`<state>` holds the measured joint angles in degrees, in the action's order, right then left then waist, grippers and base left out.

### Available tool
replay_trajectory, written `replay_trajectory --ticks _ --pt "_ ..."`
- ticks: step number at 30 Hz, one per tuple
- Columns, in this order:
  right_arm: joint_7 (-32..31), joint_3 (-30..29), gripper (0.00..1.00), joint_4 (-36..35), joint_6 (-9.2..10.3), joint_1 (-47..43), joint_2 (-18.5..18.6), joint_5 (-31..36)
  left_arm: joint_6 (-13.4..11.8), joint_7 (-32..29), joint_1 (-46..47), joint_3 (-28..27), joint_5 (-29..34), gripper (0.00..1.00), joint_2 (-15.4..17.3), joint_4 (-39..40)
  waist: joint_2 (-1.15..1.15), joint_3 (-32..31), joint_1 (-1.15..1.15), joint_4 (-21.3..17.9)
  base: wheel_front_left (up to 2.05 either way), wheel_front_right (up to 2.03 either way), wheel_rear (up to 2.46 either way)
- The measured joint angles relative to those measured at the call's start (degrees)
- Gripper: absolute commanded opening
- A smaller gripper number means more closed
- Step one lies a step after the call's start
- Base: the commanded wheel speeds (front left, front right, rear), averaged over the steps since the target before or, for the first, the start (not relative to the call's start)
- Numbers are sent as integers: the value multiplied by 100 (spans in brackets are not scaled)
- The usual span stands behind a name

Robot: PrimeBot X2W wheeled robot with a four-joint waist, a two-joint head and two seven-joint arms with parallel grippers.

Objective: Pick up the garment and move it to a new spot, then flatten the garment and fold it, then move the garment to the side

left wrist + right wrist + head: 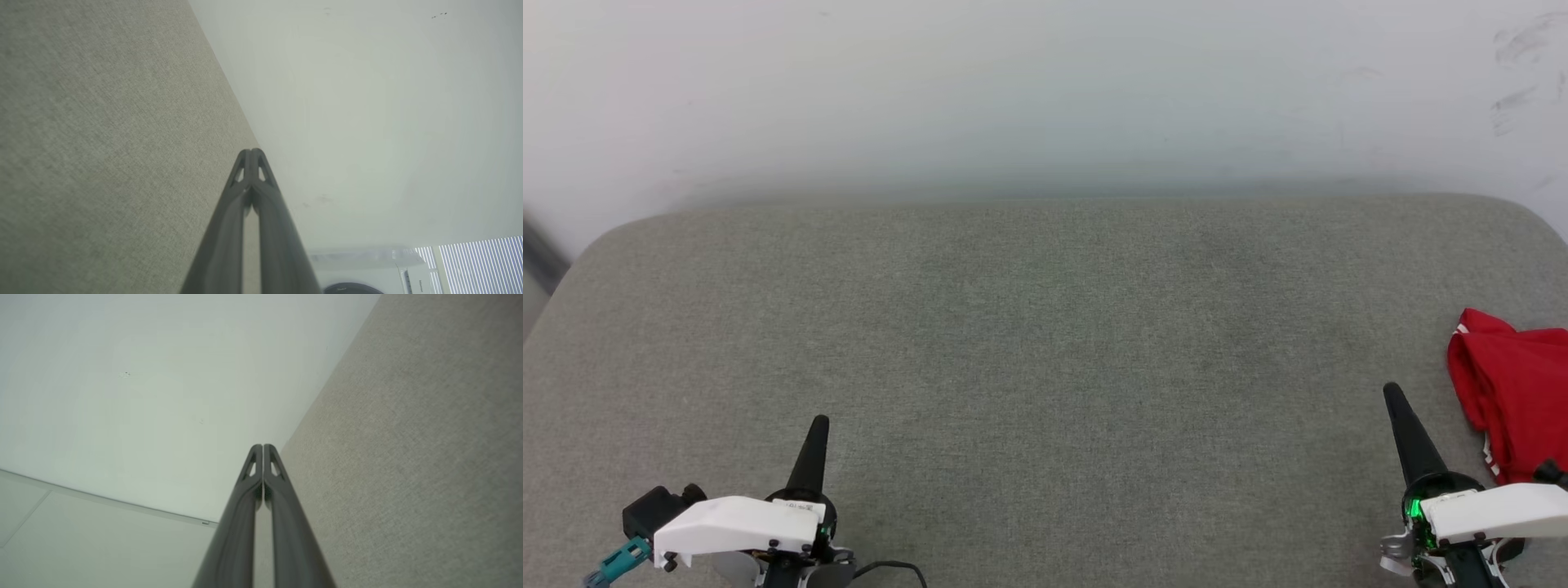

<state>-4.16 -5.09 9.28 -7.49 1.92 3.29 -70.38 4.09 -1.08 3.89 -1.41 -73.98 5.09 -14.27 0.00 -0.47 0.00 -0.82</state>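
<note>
The red garment [1515, 392] lies folded at the right edge of the grey padded surface [1045, 343], cut off by the head view's right edge, with a bit of white trim showing. My right gripper [1392, 393] stands just left of it, shut and empty, fingertips apart from the cloth. Its fingers [263, 447] meet at the tips in the right wrist view. My left gripper [820, 423] rests at the lower left, far from the garment, also shut with nothing held; in the left wrist view its tips [252, 152] are pressed together.
A pale wall [1045, 90] rises right behind the surface's far edge. The surface has rounded back corners. A white appliance [367, 269] and window blinds [478, 261] show in the left wrist view's corner.
</note>
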Motion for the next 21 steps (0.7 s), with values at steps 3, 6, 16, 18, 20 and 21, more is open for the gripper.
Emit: replay_trajectory --ticks 3,6,16,18,20,21 --pt "-26 -4 0 30 0 28 0 -168 30 -35 10 -43 -131 0 -15 1 0 4 0 5 0 0 0" --pt "-40 -11 0 63 0 46 0 -324 46 -78 27 -76 -258 0 -30 3 0 8 0 10 0 0 0" --pt "-88 -32 0 176 0 146 0 -825 134 -205 85 -194 -670 0 -73 3 0 21 0 27 0 0 0" --pt "-91 -36 0 192 0 157 0 -920 146 -230 90 -221 -753 0 -83 3 0 24 0 30 0 0 0" --pt "-93 -41 0 213 0 160 0 -1014 151 -247 99 -243 -825 0 -97 3 0 26 0 33 0 0 0" --pt "-94 -43 0 223 0 166 0 -1055 156 -261 103 -252 -865 0 -103 3 0 28 0 35 0 0 0"
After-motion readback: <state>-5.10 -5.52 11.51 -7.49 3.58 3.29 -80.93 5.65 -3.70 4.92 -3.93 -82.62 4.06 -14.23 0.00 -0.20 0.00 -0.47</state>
